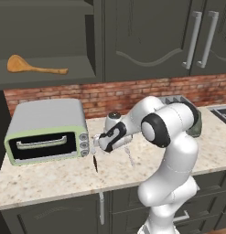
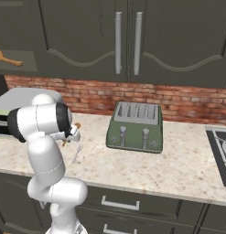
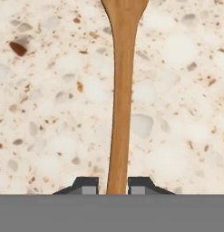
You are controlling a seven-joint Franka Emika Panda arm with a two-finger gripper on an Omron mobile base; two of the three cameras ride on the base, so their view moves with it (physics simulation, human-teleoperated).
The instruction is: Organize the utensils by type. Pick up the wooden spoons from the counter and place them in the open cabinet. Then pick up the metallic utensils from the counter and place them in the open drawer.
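Observation:
My gripper [image 3: 112, 185] is shut on the slim handle of a wooden spoon [image 3: 121, 90], whose bowl points away over the beige counter [image 3: 50, 118]. The same gripper [image 1: 94, 147] hangs low over the counter [image 1: 50, 176] beside the toaster oven. A second wooden spoon [image 1: 35, 67] lies on the shelf of the open cabinet [image 1: 82, 66], top left. A small black-and-silver knife [image 1: 95, 163] and a thin silver fork [image 1: 129, 156] lie on the counter just in front of the hand. In the right base view the fork [image 2: 77, 154] lies below the held spoon [image 2: 76, 125]. Drawers are in view below the counter.
A pale green toaster oven [image 1: 45, 130] stands on the counter left of the hand. A green toaster [image 2: 136, 127] stands to the right by the brick wall, and a stove top [image 2: 222, 151] lies at the far right. Closed upper cabinets carry long silver handles [image 2: 118, 43].

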